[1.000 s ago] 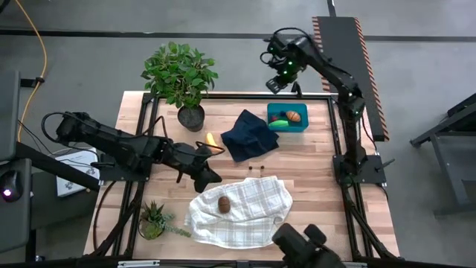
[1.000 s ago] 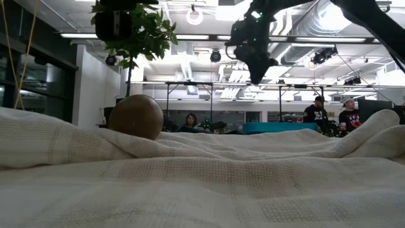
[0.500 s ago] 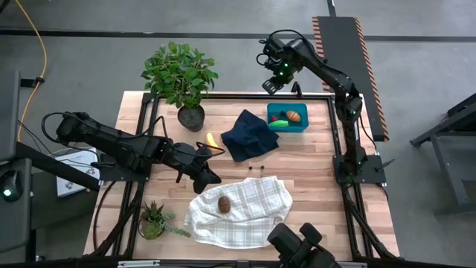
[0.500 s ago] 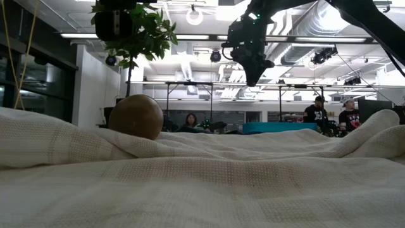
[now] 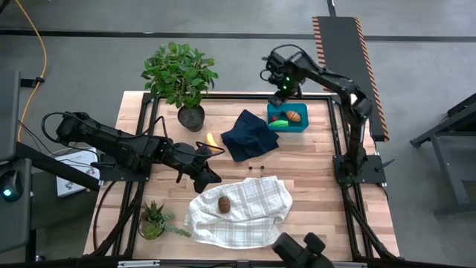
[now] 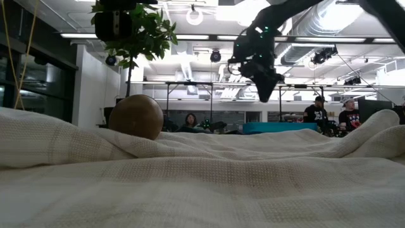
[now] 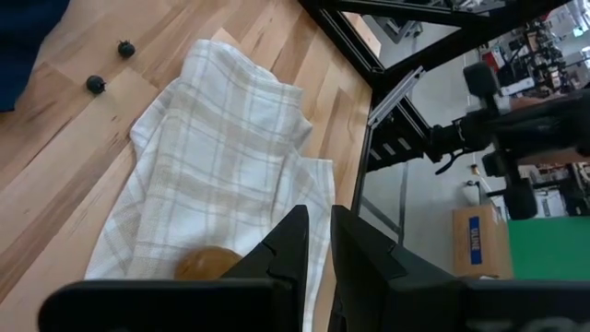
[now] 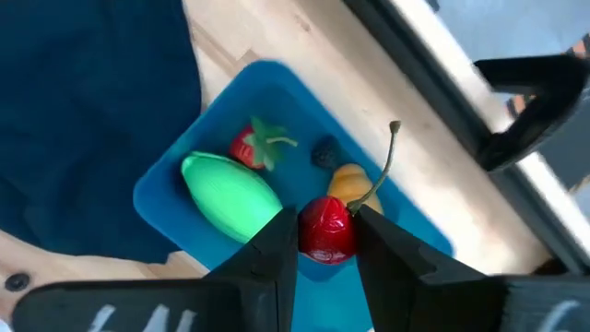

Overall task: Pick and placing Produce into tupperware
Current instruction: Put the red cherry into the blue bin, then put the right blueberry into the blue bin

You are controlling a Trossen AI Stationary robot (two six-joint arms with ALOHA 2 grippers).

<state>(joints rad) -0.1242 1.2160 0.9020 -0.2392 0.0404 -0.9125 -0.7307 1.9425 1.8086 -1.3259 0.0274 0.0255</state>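
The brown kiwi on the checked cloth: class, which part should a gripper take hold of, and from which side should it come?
Grip the kiwi across its narrow middle, coming straight down from above. It is a smooth oval lying bare on the soft checked cloth, nothing crowding it, so the short axis probably fits between the fingers best. The left gripper is nearest.

Right pincer (image 8: 324, 242) pinches closed, lower; left pincer (image 7: 315, 242) hangs nearly closed, higher.

Teal tupperware (image 5: 288, 117) near the tabletop's far right corner holds green (image 8: 230, 193), orange and red pieces; a banana (image 5: 211, 141) and a brown kiwi (image 5: 223, 203) lie outside.
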